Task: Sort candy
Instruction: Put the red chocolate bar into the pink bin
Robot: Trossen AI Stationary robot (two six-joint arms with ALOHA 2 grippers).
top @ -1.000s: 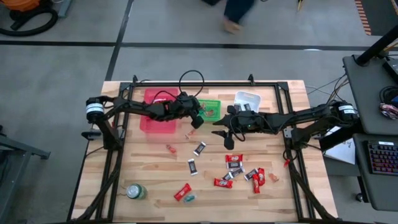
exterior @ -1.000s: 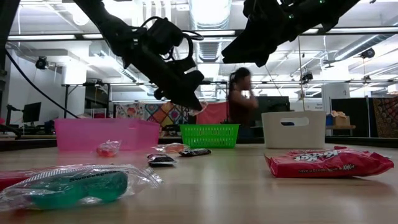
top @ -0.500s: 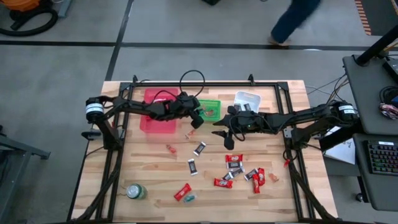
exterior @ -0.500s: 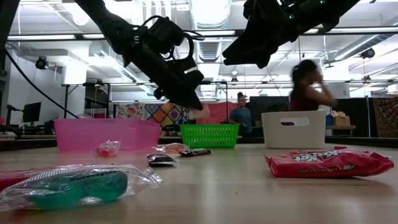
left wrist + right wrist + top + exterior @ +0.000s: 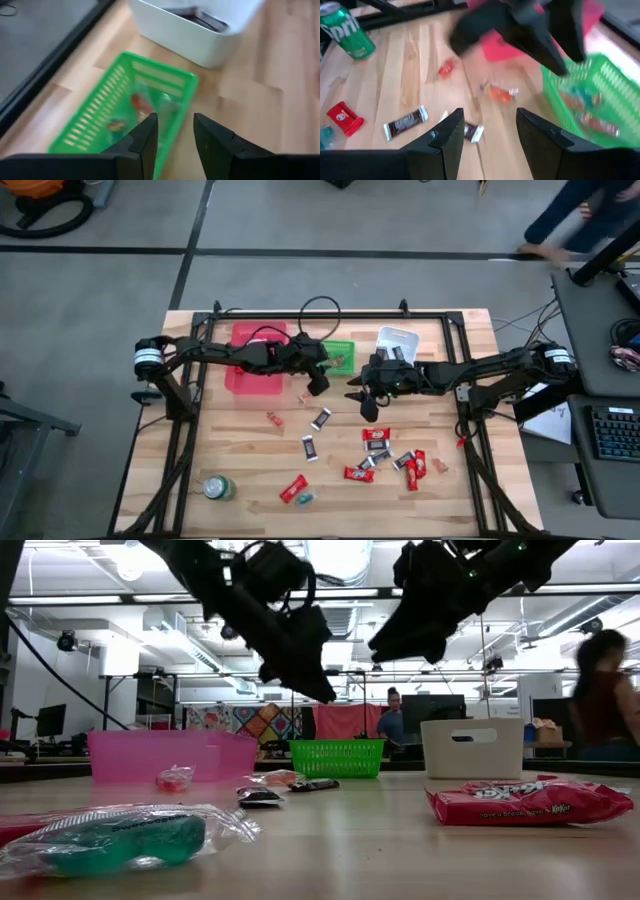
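Note:
Candy lies scattered on the wooden table: an orange sweet (image 5: 305,397), a red one (image 5: 273,419), brown-and-silver ones (image 5: 321,418) (image 5: 309,447) and a red cluster (image 5: 392,458) toward the near right. My left gripper (image 5: 319,385) (image 5: 175,135) hovers open at the near edge of the green basket (image 5: 337,357) (image 5: 125,115), which holds a few small sweets. My right gripper (image 5: 360,402) (image 5: 487,135) is open too. It hangs above the table just right of the left gripper, to the right of the orange sweet (image 5: 500,92) and a brown bar (image 5: 406,122).
A pink bin (image 5: 255,362) stands left of the basket and a white bin (image 5: 397,340) with dark wrappers stands to its right. A green Sprite can (image 5: 219,487) lies near the near-left corner. A black metal frame (image 5: 190,440) borders the table. People move in the room behind.
My left gripper has moved slightly toward the near edge, at the green basket's near side, rising a little. The right gripper has shifted slightly right. The sweets on the table lie where they were.

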